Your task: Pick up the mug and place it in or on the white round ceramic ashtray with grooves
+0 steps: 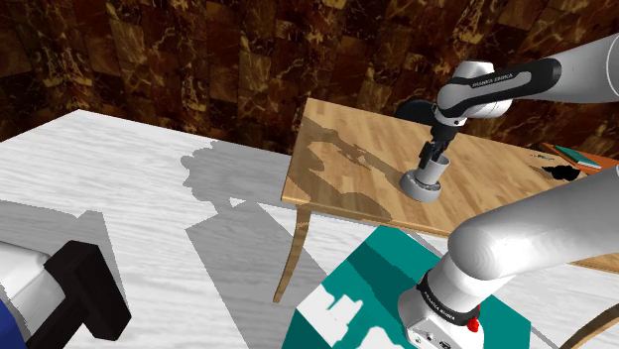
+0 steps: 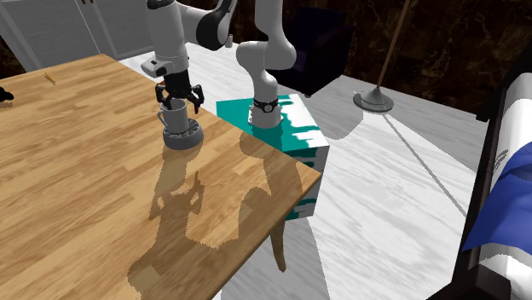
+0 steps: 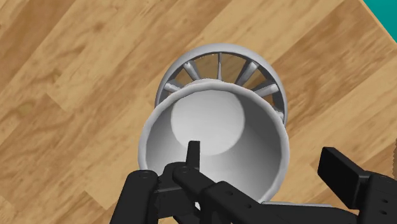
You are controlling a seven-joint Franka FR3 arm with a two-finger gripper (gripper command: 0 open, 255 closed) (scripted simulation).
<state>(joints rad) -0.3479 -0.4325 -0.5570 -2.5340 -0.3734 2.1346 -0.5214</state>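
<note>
At the gripper [image 3: 238, 168]: open, black fingers spread wide, one close by the rim of the mug [image 3: 210, 121], the other off to the side with a strip of bare bench [image 3: 76, 76] in the gap; gripping nothing, then. Hangs straight over the mug, pointing down, fingertips down about the rim in the second exterior view. Directly below: a pale grey mug, upright, mouth up, empty, seated in the middle of the round grey ashtray [image 3: 219, 60], with the grooved ring of ribs peeking out past the far side of the mug. Further out, plain wood-grain bench all round, and the ashtray near the bench edge facing the teal stand [image 2: 294, 136]. Looks like the placing step at its very end: mug already down in the ashtray, no grasp on it. Calls next for a straight lift upward, keeping the fingers apart and clear of the rim, so as not to clip the mug and tip or drag it off the ashtray. Cannot tell about contact between the near finger and the rim, so worth going slowly.
</note>
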